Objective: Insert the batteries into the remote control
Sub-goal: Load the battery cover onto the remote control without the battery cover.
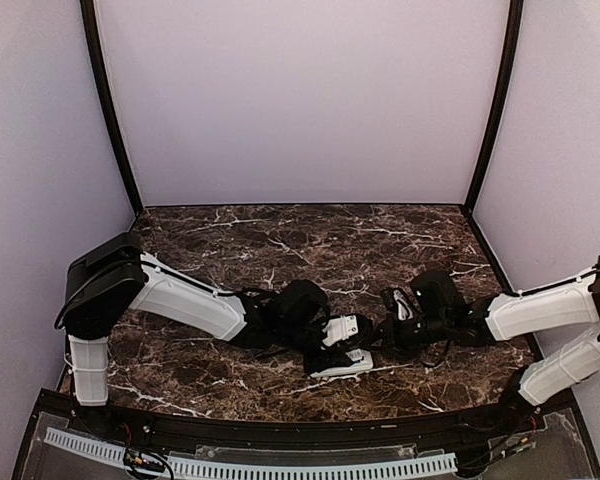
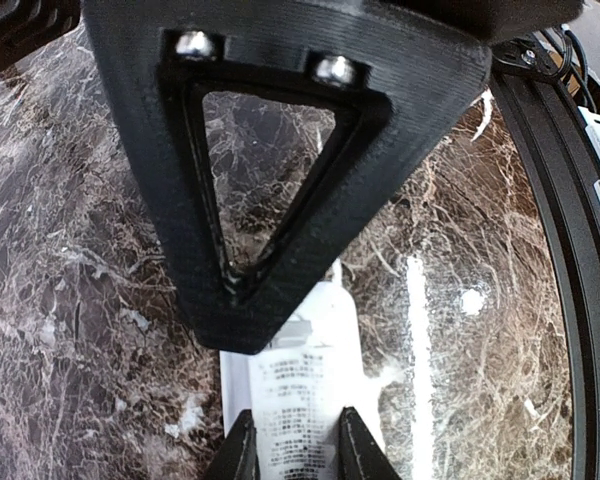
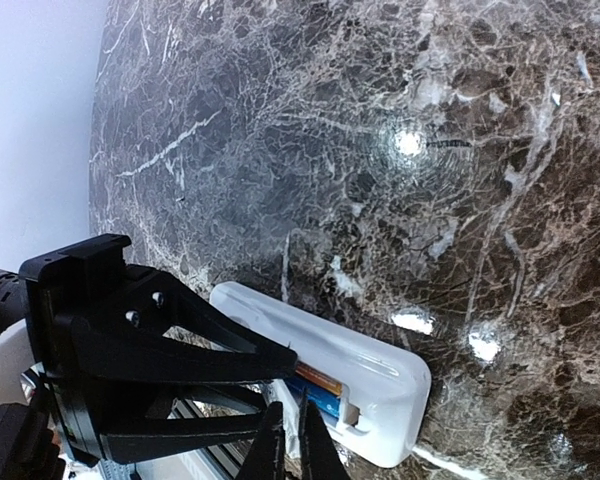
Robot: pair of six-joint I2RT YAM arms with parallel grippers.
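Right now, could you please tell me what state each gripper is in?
Left gripper: jaws closed on the remote's battery cover.
Right gripper: jaws closed, nothing seen between them.

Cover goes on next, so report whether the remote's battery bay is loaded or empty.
Loaded: in the right wrist view the remote lies back-up and uncovered, orange and blue batteries showing inside. Fully seated: cannot tell.

Lab robot booth: plain white walls (image 1: 300, 100), marble-pattern tabletop (image 1: 280, 235).
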